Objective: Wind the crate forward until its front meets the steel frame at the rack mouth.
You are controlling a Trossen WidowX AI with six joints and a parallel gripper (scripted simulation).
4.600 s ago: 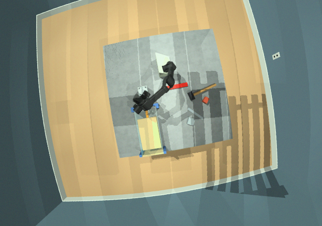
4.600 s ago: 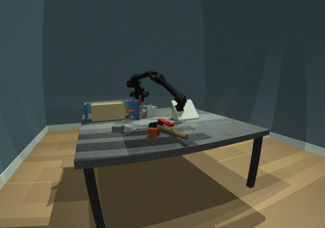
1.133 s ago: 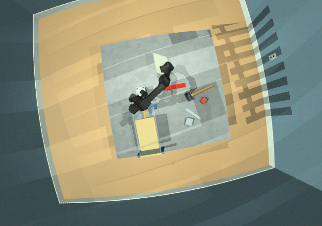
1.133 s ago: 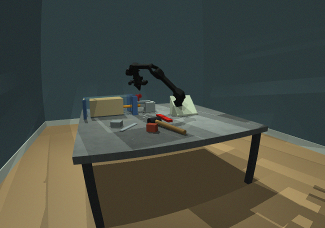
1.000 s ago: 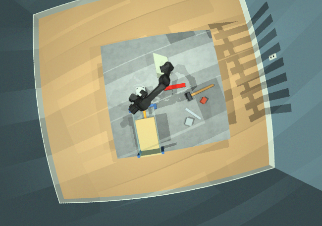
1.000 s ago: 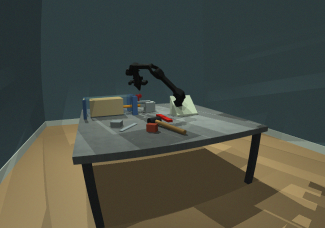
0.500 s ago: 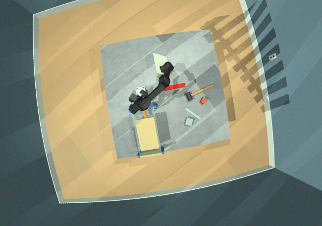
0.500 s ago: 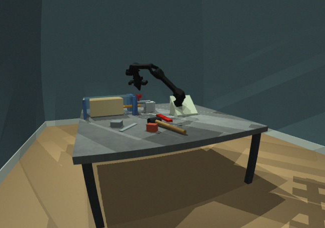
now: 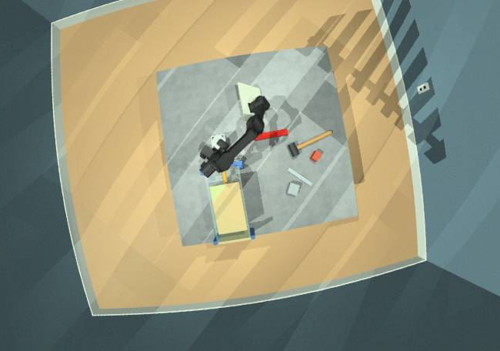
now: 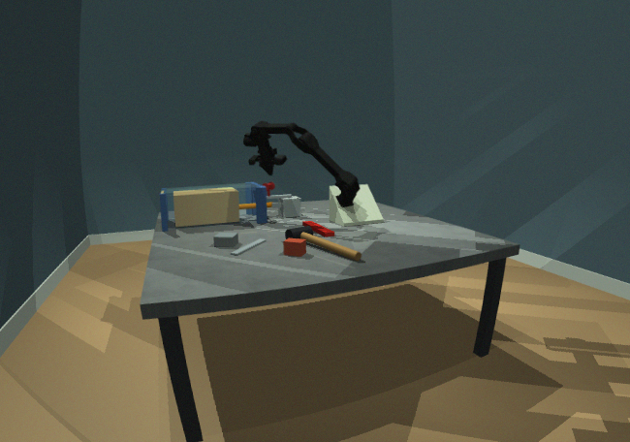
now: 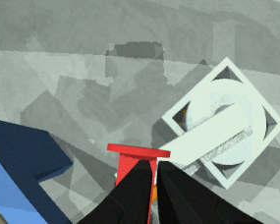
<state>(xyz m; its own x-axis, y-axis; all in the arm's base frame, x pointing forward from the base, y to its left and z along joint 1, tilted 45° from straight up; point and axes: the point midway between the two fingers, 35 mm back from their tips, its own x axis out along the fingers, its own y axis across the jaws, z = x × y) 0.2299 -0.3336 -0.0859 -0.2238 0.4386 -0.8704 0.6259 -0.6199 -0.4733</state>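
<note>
The tan crate (image 9: 229, 208) (image 10: 205, 206) sits flat inside the clear-panelled cubby, with a gap between its front and the blue frame (image 9: 238, 164) (image 10: 260, 205) (image 11: 20, 147) at the mouth. An orange strap (image 9: 225, 176) (image 10: 254, 205) runs from the crate toward the white winch (image 9: 218, 139) (image 10: 290, 206) (image 11: 198, 89). The handle's pale arm (image 10: 278, 196) (image 11: 201, 135) lies across the winch top; its red upright grip (image 10: 268, 185) (image 11: 138, 149) points toward the frame. My gripper (image 10: 270, 173) (image 11: 152, 170) is shut and empty, pointing down just above the grip. The key is hidden.
A red bar (image 9: 273, 135) (image 10: 318, 228), a mallet (image 9: 315, 139) (image 10: 330, 246), a red-orange block (image 9: 316, 155) (image 10: 294, 247), a thin grey strip (image 9: 299, 176) (image 10: 248, 246) and a grey block (image 9: 293, 188) (image 10: 225, 239) lie on the bench. A pale wedge (image 9: 246, 95) (image 10: 365, 207) stands by my base.
</note>
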